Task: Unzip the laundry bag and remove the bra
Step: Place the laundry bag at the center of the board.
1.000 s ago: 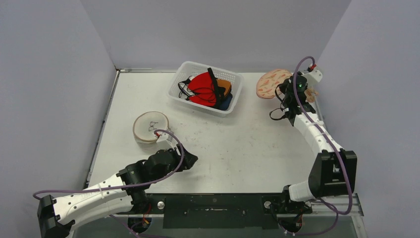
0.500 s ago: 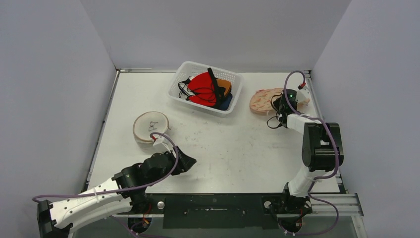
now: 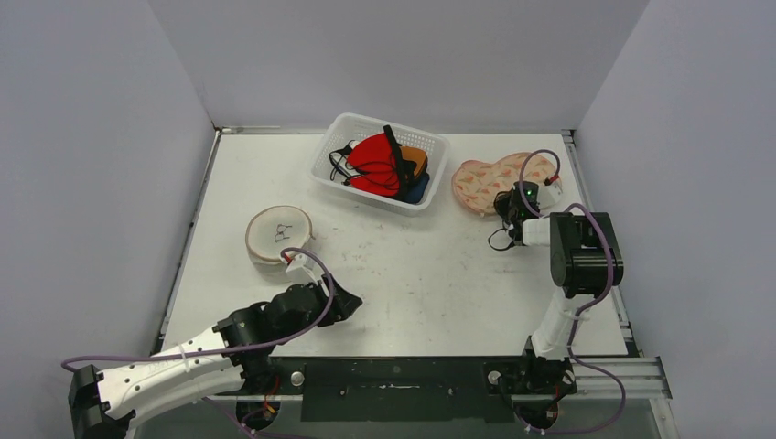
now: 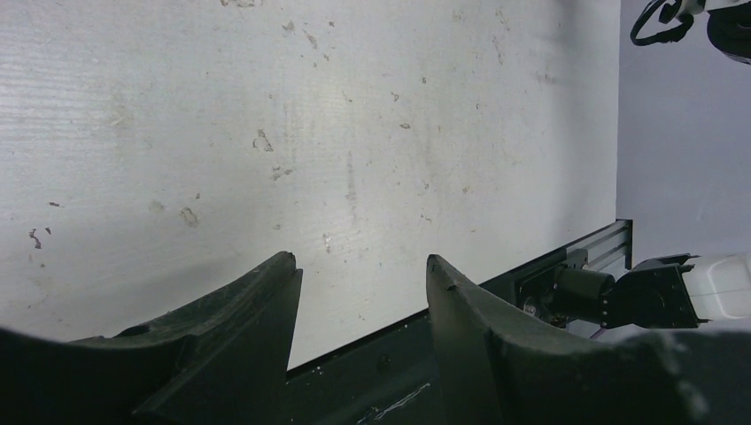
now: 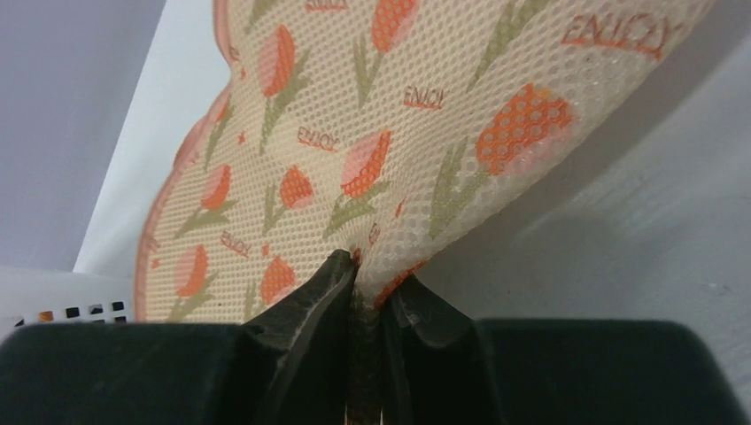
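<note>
Currently right gripper (image 5: 365, 270) is pinched on the lower edge of the floral mesh laundry bag (image 5: 354, 133), far right of the table (image 3: 430, 274), beside the basket (image 3: 428, 199). Left gripper (image 4: 359, 266) is parted, empty. Step, I judge: positioning the bag. Next: locate the zip pull, unseen here.

Scuffed white table (image 3: 412, 265): basket (image 3: 436, 174) at back, round pouch (image 3: 279, 233) left, floral mesh bag (image 3: 480, 183) right.
</note>
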